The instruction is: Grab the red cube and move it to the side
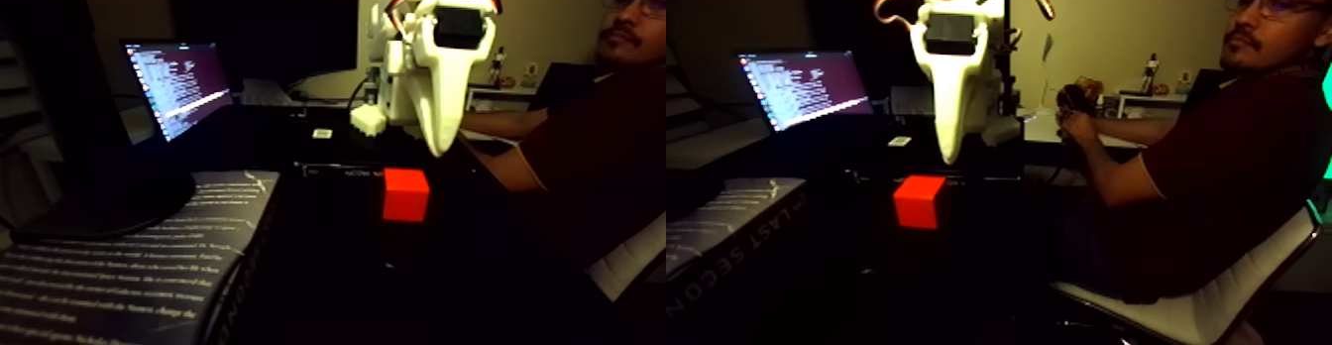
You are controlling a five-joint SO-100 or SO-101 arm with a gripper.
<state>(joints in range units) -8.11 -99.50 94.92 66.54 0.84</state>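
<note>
I am working from a fixed view that carries two near-equal pictures side by side. In the left half the gripper [436,149] hangs point-down above the dark surface [327,260], its white fingers [441,111] tapering to a single tip. I see no gap between them from this angle, so they read as narrow or closed, and I cannot tell which with certainty. They hold nothing.

The red cube [405,194] sits on the surface below the fingertips and slightly to their left in the left half. In the right half it also lies below and to the left of the tip. Dark space separates tip and cube in both halves, so I judge them apart, not touching. How far the cube lies in front of or behind the fingers I cannot fix from these low, frontal pictures.

The cube has no long axis; one face is turned almost squarely to the camera, so its faces stand roughly aligned to this view.

My judgement: the grasp has not begun. The fingers need to widen, then shift towards the cube and descend over it.

Beyond the fingers I note a lit laptop [178,86] and a seated person [585,131]
</note>
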